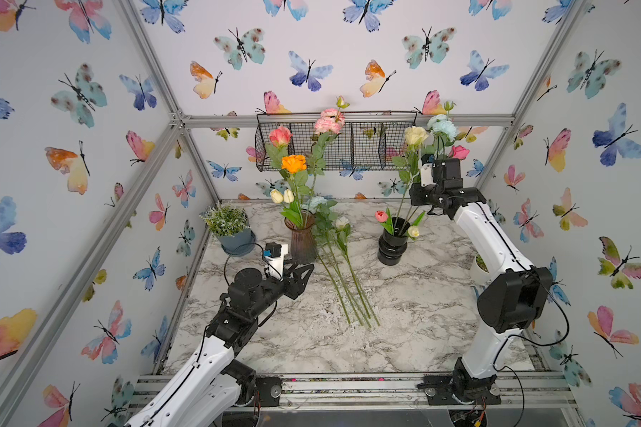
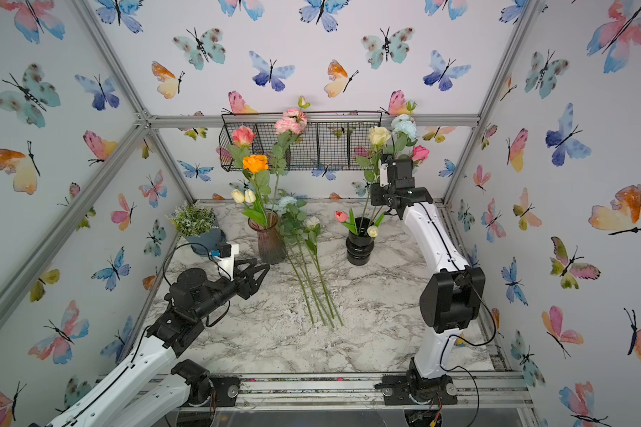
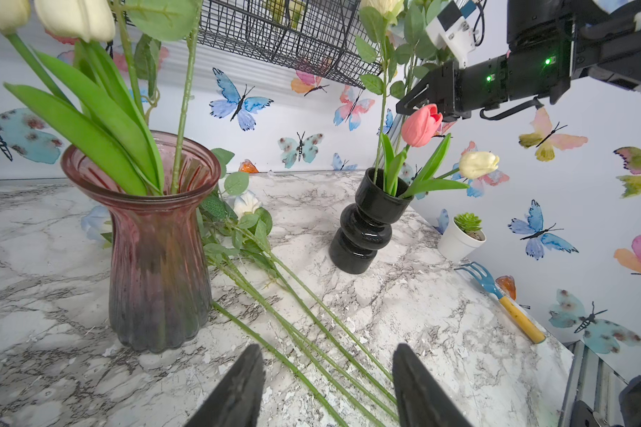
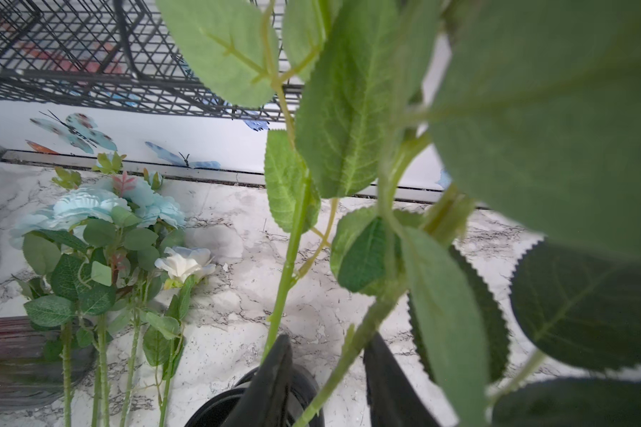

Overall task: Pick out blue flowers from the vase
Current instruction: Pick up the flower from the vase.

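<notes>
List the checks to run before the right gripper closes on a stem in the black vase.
1. Right gripper open, with a stem between its jaws: ok.
2. That stem belongs to the aqua-blue bloom, not the cream-yellow rose: cannot tell.
3. Black vase upright: ok.
4. Left gripper open, away from the black vase: ok.
5. Blue flowers on the table lie apart from the black vase: ok.
</notes>
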Available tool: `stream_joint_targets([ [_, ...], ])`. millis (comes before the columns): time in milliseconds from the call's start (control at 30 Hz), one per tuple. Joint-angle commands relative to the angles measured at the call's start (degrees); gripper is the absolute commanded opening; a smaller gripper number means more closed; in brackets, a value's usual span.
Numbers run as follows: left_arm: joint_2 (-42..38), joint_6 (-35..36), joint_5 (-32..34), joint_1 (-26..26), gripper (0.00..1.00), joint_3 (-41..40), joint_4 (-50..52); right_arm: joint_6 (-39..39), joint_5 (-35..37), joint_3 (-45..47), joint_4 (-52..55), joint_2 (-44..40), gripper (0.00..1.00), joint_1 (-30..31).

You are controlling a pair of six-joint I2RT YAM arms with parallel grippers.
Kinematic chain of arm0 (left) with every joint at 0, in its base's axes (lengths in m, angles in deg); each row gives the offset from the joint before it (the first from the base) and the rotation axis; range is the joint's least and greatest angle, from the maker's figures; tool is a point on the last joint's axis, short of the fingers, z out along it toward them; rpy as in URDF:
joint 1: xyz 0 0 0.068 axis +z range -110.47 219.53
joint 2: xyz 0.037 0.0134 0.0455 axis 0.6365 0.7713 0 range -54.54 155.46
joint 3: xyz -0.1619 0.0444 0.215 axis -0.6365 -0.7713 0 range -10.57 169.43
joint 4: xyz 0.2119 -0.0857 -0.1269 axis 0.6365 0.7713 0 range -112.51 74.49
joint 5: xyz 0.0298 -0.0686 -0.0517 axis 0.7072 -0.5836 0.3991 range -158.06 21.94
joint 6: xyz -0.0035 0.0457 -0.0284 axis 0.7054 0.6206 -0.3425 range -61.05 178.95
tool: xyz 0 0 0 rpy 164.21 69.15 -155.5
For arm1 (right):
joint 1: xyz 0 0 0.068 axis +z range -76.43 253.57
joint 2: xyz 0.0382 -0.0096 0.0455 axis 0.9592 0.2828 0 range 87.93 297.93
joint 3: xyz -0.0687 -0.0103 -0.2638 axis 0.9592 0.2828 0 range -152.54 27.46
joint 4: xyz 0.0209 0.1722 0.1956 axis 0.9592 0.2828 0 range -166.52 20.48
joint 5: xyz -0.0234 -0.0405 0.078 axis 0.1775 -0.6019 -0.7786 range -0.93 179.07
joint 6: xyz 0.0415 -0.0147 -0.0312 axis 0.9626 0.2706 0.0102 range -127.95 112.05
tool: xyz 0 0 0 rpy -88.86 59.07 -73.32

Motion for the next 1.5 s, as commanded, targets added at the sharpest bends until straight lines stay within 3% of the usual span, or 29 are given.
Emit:
stream_joint_targets([
  [0,-0.4,-0.2,-0.7,0.4,0.56,-0.3,-0.7,0.6,-1.5,1.5,-2.2,-0.5,0.34,0.2],
  [267,-0.5,-0.1,-0.6,0.6,0.56,-0.4,-0.7,1.2,-3.0,3.7,-5.3,-1.2,0.29,0.2],
  [600,0.0,-0.3,-0.7,0.7,0.56,-0.9,-1.2,1.4,-5.5,7.1,-8.6,-4.4,0.06,0.3],
  [1033,0.8,-0.4,-1.2,0.8,0.56,-0.1,-1.2,0.0,-5.1,5.5,-7.7,-10.2,0.04,0.2],
  [1267,1.6,-1.1,-2.4,0.7,0.56,0.1,-2.1,-0.7,-9.2,0.0,-6.8,-12.9,0.03,0.2],
  [1467,1.4,-1.4,-3.8,0.6,0.57,1.3,-2.5,-1.0,-15.9,-15.0,-0.2,-10.1,0.02,0.2],
])
